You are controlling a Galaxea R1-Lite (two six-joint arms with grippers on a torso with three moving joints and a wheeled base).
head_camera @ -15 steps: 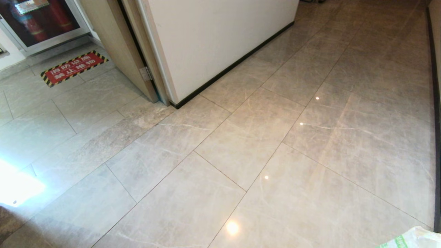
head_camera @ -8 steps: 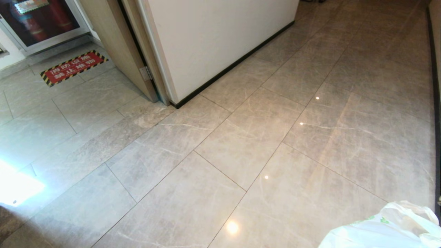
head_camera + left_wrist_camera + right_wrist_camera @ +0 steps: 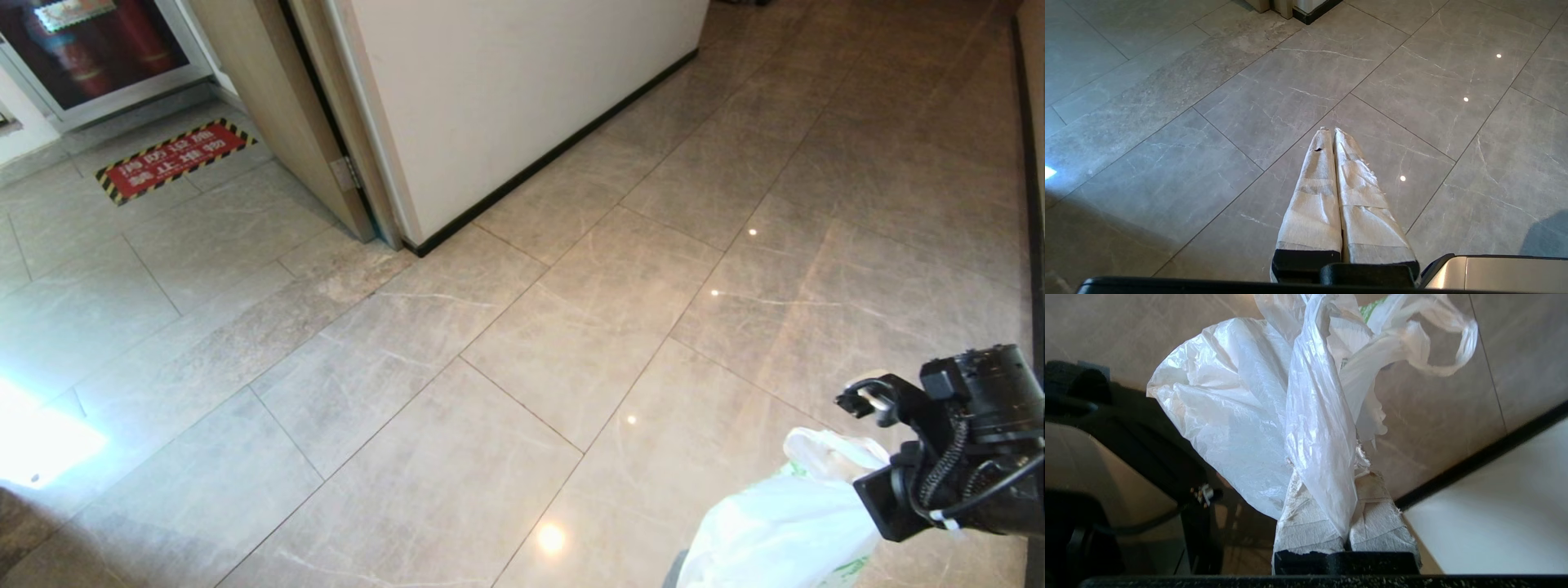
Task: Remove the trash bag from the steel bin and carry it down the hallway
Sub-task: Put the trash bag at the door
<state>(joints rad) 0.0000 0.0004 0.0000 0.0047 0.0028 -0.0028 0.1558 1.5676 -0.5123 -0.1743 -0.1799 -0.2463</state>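
Right arm up with a load, left arm idle.
Right arm enters the head view at the lower right corner, black wrist and camera housing showing, cable looped along its side. Right claw (image 3: pixel 1345 522): tape-wrapped fingers (image 3: pixel 1306 522) pressed together, pinching a twist of the trash bag (image 3: pixel 1229 416), which spills out past the fingertips. In the head view the bag (image 3: pixel 784 531) sits just left of the wrist. Left arm outside the head view. Left claw (image 3: pixel 1333 134): wrapped fingers (image 3: pixel 1314 196) closed flat against each other, nothing between them, aimed out over the floor.
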